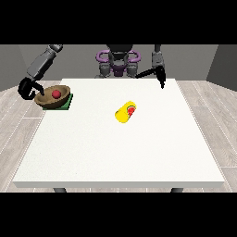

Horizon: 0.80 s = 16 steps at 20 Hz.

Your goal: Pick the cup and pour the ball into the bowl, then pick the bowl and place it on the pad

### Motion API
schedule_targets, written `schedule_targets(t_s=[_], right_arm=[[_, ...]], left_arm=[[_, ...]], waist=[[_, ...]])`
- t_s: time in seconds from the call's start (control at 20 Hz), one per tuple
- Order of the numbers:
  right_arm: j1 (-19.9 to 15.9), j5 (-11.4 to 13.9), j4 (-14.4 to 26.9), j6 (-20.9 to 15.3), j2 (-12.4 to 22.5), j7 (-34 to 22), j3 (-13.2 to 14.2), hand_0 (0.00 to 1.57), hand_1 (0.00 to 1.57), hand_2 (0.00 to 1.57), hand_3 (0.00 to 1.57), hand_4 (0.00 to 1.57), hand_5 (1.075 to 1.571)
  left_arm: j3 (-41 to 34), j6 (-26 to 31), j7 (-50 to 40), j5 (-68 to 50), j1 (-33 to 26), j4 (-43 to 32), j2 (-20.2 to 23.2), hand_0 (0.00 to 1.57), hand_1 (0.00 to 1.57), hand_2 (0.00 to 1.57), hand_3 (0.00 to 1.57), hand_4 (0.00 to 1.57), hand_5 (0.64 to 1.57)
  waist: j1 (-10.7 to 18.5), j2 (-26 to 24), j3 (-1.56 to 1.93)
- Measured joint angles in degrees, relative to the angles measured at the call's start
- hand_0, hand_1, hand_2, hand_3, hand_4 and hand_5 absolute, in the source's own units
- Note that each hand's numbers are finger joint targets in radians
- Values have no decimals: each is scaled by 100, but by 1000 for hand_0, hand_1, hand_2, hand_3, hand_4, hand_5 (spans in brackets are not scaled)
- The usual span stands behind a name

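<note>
A brown bowl (50,99) with a red ball (56,94) in it rests, slightly tilted, on the green pad (67,104) at the table's left edge. The hand at the view's left (27,88) has its fingers curled round the bowl's left rim. A yellow cup (125,112) lies on its side near the middle of the table, and red shows in a print on its side. Well apart from the cup, the hand at the view's right (160,78) hangs over the table's far edge with straight fingers pointing down and nothing in it.
The white table (120,152) spreads wide between the cup and its near edge. The robot's torso (118,62) stands behind the far edge. Wooden floor surrounds the table.
</note>
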<state>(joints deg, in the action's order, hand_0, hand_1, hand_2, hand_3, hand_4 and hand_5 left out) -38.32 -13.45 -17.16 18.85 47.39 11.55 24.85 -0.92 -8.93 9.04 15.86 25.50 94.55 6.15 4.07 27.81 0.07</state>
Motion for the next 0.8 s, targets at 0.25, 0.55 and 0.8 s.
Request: schedule_targets(t_s=[0.25,0.55,0.8], right_arm=[[-118,136,46,-125,476,-134,-31,0,0,405,238,0,1487],[-237,223,16,-256,532,-211,-88,0,0,325,238,0,1495],[-377,168,-6,156,846,-547,-65,0,0,189,288,0,1503]], left_arm=[[0,-6,-207,12,-71,345,15,0,0,0,0,0,1565],[-7,-27,-265,23,-95,411,-6,0,0,0,0,0,1569],[19,-43,-372,30,-175,337,-76,0,0,0,0,0,1569]], waist=[[-46,94,3],[-114,50,1],[-230,-216,1]])
